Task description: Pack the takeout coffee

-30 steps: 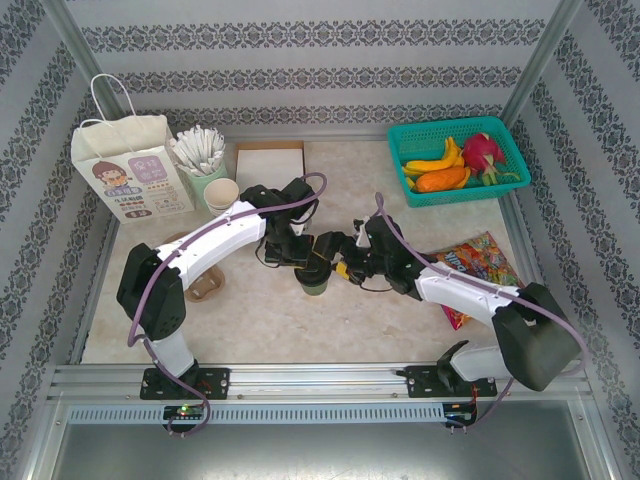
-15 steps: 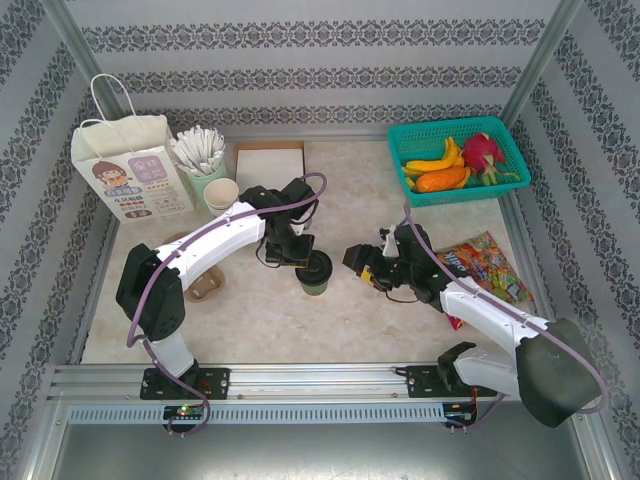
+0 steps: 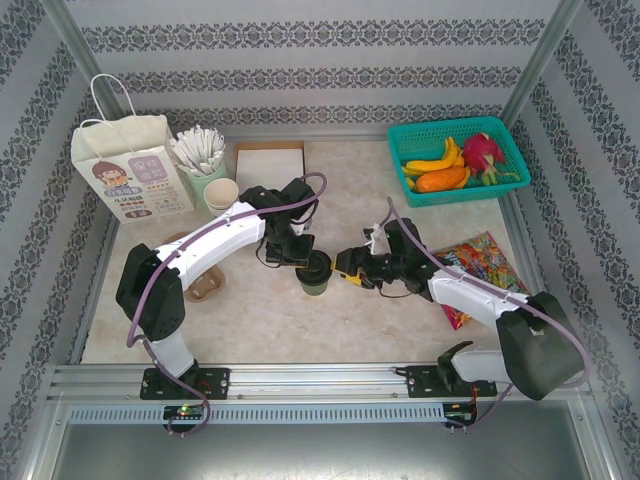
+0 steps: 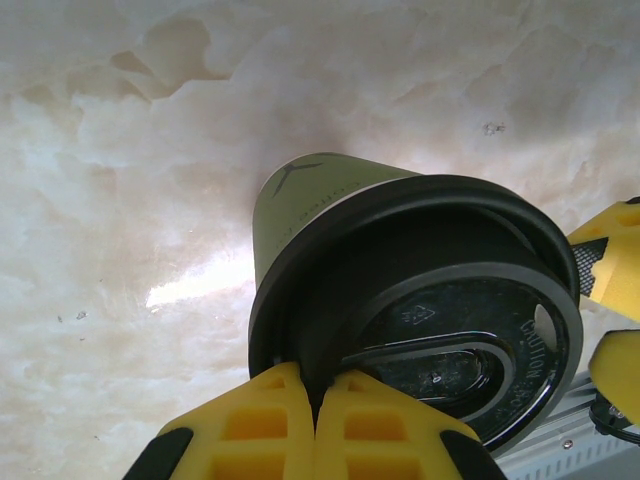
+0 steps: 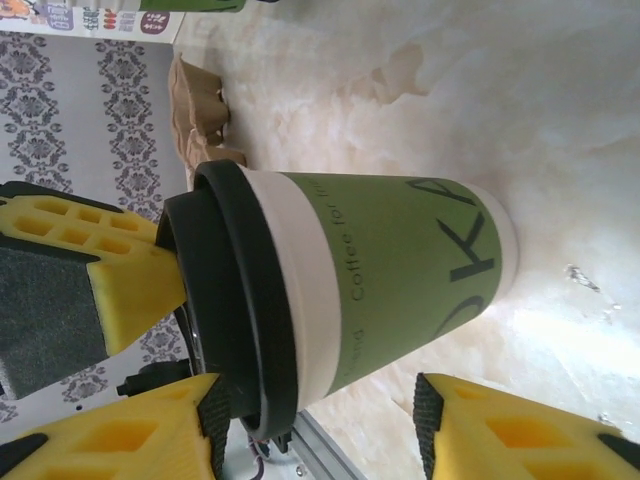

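The takeout coffee (image 3: pixel 316 274) stands upright mid-table, an olive-green paper cup (image 5: pixel 400 270) under a round black lid (image 4: pixel 440 330). My left gripper (image 3: pixel 298 253) reaches down over it. Its yellow fingertips (image 4: pixel 265 400) are pinched together on the near rim of the lid, so my left gripper (image 4: pixel 318 385) is shut on it. My right gripper (image 3: pixel 346 274) is level with the cup on its right side. In the right wrist view my right gripper (image 5: pixel 318 425) is open, one finger by the lid, the other by the cup's base with a gap.
A paper bag (image 3: pixel 130 170) stands at the back left beside a pale green cup of white sticks (image 3: pixel 200 155) and stacked cream cups (image 3: pixel 222 192). A brown cup carrier (image 3: pixel 205 282) lies left of the coffee. A green fruit basket (image 3: pixel 455 160) and a snack packet (image 3: pixel 482 268) are at the right.
My right gripper drew back to the right, then came in toward the cup again, its jaws narrower than before. The left gripper and the cup have stayed put.
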Controlling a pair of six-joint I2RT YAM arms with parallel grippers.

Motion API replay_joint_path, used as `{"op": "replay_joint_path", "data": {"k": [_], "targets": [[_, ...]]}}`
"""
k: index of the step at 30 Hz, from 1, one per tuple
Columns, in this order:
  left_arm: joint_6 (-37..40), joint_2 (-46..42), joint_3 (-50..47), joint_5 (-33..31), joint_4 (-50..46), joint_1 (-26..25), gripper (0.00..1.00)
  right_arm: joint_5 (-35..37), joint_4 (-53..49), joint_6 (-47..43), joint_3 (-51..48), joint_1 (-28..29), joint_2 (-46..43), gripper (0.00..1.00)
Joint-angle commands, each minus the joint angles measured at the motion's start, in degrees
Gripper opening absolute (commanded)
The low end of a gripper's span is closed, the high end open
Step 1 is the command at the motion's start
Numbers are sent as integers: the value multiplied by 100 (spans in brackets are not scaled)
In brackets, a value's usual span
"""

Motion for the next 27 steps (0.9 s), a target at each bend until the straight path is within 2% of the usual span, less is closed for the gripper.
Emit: {"op": "replay_joint_path", "data": {"k": [1, 5, 8, 11, 19, 23, 27], "targets": [[36, 259, -317, -60, -193, -118, 0, -190, 193, -119, 211, 95, 139, 51], [30, 260, -292, -58, -189, -127, 0, -125, 222, -100, 246, 148, 243, 50], [27, 260, -297, -58, -189, -127, 0, 1, 175, -91, 241, 176, 254, 46], [47, 284, -300, -33, -172, -143, 0, 275, 82, -53, 157, 177, 218, 37], [77, 400, -286, -22, -172, -152, 0, 662, -291, 3, 98, 211, 240, 28], [116, 462, -239, 166, -156, -133, 0, 803, -573, 140, 23, 204, 346, 27], [187, 589, -283, 48, -215, -111, 0, 847, -698, 333, -196, 211, 542, 25]]}}
